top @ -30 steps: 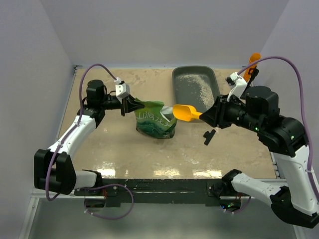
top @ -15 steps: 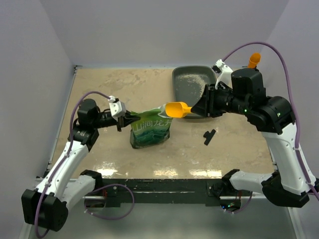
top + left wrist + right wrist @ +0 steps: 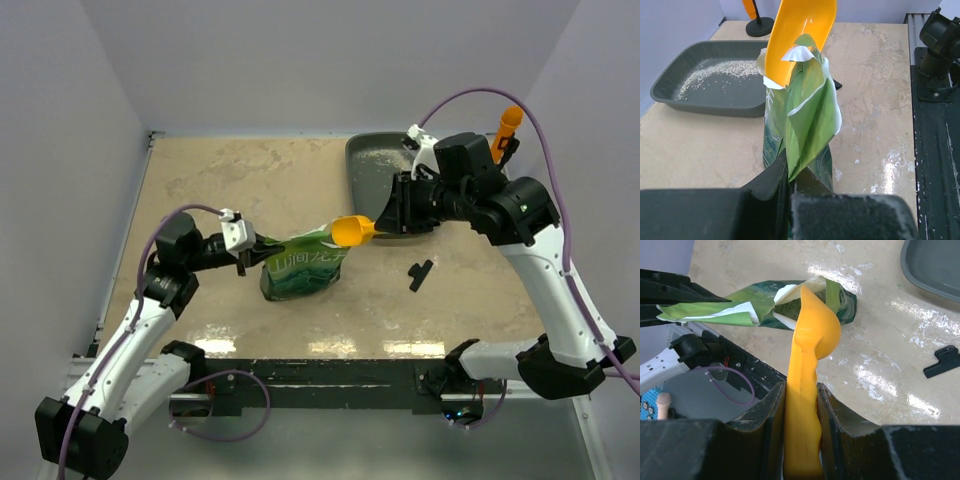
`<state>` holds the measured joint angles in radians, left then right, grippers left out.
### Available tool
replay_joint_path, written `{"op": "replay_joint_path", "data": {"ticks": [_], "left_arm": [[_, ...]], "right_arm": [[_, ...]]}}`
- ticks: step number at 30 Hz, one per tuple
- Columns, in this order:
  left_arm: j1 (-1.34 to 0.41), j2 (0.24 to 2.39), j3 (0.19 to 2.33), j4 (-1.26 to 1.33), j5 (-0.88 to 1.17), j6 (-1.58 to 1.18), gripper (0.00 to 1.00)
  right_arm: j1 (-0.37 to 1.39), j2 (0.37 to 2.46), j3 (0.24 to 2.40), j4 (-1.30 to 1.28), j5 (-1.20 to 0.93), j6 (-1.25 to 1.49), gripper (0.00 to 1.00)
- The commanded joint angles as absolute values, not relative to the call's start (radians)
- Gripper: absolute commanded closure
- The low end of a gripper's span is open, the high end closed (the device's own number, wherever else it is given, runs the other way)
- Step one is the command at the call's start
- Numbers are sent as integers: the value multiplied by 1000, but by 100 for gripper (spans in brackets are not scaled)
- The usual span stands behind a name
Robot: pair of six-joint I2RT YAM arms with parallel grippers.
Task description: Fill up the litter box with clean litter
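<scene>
The dark grey litter box sits at the back right, partly behind my right arm. A thin scatter of clean litter lies on its floor, plainer in the left wrist view, where the litter covers part of the box. My left gripper is shut on the top edge of the green bag, holding it up. My right gripper is shut on the handle of an orange scoop. The scoop's bowl dips into the bag's open mouth.
A small black part lies on the table right of the bag. An orange tool on a black stand rises at the back right corner. White walls close in the table on three sides. The arms' black base rail runs along the near edge.
My left gripper has pulled the bag nearer and to the left. My right arm has swung the scoop left and tipped it down into the bag's mouth.
</scene>
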<state>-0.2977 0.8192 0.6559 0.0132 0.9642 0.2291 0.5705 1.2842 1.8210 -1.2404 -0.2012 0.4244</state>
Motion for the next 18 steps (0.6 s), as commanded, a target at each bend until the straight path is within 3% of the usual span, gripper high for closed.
{"op": "replay_joint_path", "data": {"ticks": [1,14,18], "left_arm": [[-328,788,678,121,1012,261,100],[-471,784,753,-95,1012,411,100],[-589,817,840,-240,945,536,100]], "right_arm": [[571,1279,1775,-1232,-173,377,100],[574,1201,1520,-1227,-196,353,100],[577,1186,1460,-1229,-225,356,100]]}}
